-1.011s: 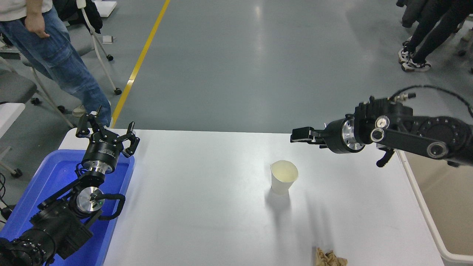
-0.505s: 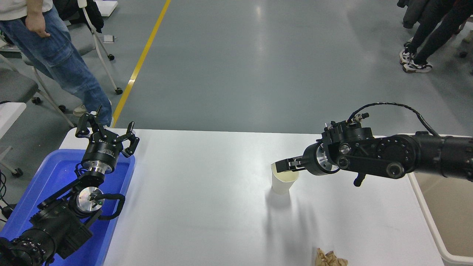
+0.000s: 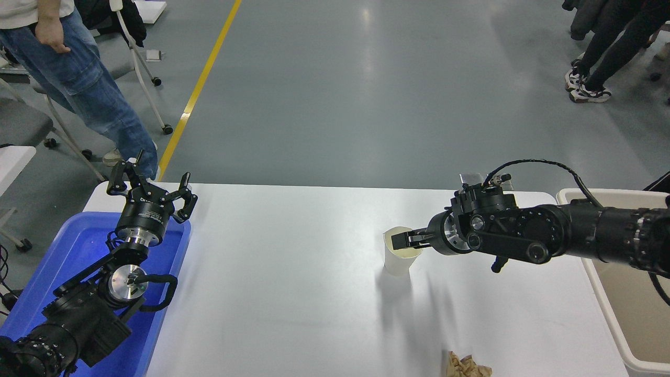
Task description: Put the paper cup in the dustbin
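Observation:
The white paper cup (image 3: 395, 264) stands upright right of the table's middle, its cream inside showing. My right gripper (image 3: 400, 241) reaches in from the right and sits at the cup's mouth, its tip over the rim and the inside. It is seen side-on, so I cannot tell whether it is open or shut. The beige dustbin (image 3: 638, 314) stands at the table's right edge, behind and under my right arm. My left gripper (image 3: 152, 180) is open and parked at the lower left.
A crumpled brown paper wad (image 3: 468, 366) lies at the table's front edge, near the cup's side. A blue tray (image 3: 78, 246) sits under my left arm. A person in jeans (image 3: 78, 78) stands by wheeled chairs at the far left; other legs show top right.
My right arm has swung down and left, from above and right of the cup to its mouth. The cup has not moved. More of the dustbin shows now.

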`<move>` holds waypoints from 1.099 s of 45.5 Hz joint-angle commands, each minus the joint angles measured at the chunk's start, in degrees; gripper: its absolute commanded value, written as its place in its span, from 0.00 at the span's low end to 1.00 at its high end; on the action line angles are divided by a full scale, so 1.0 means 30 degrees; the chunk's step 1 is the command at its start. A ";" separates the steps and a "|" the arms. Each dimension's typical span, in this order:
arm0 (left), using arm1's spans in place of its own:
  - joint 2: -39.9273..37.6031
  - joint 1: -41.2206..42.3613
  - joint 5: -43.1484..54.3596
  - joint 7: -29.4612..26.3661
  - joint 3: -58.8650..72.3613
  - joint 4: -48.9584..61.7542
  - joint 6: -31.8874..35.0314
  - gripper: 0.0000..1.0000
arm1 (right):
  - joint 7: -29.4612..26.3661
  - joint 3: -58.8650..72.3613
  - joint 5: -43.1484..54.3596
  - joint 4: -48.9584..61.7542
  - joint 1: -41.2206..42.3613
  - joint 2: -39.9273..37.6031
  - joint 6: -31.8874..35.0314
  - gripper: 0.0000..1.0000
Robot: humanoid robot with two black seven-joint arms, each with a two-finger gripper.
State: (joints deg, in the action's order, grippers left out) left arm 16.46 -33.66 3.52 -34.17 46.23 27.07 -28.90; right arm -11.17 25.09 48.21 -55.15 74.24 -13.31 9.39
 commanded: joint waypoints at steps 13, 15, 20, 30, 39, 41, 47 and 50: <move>-0.0007 0.0000 -0.0001 -0.0007 0.0000 0.0000 -0.0006 1.00 | 0.0002 0.0161 0.0014 0.0542 -0.0430 0.0249 -0.0082 0.56; -0.0007 0.0000 -0.0001 -0.0007 0.0000 0.0000 0.0024 1.00 | 0.0002 0.0132 -0.0045 0.0542 -0.0459 0.0365 -0.0082 0.31; -0.0007 0.0000 -0.0001 0.0022 0.0000 0.0000 0.0023 1.00 | 0.0149 0.0190 -0.0016 0.0542 -0.0576 0.0454 -0.0169 0.02; -0.0007 0.0000 -0.0001 -0.0007 0.0000 0.0000 0.0024 1.00 | 0.0149 0.0132 -0.0103 0.0834 -0.0518 0.0483 -0.0199 0.00; -0.0007 0.0000 -0.0001 0.0022 0.0000 0.0000 -0.0005 1.00 | 0.0822 0.0132 -0.0103 0.0835 -0.0430 0.0512 -0.0170 0.00; -0.0007 0.0000 -0.0001 0.0022 0.0000 0.0000 0.0024 1.00 | 0.0910 0.0132 -0.0074 0.0835 -0.0401 0.0483 -0.0170 0.00; -0.0007 0.0000 -0.0001 -0.0007 0.0000 0.0000 -0.0006 1.00 | 0.0940 0.0103 -0.0103 0.0777 -0.0430 0.0512 -0.0082 0.00; -0.0007 0.0000 -0.0001 -0.0007 0.0000 -0.0029 -0.0006 1.00 | 0.0940 0.0074 -0.0103 0.0747 -0.0284 0.0658 0.0006 0.00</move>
State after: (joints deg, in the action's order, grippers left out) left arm 16.44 -33.66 3.51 -34.17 46.23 27.07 -28.88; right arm -9.04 25.49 47.95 -52.73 72.91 -11.86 8.97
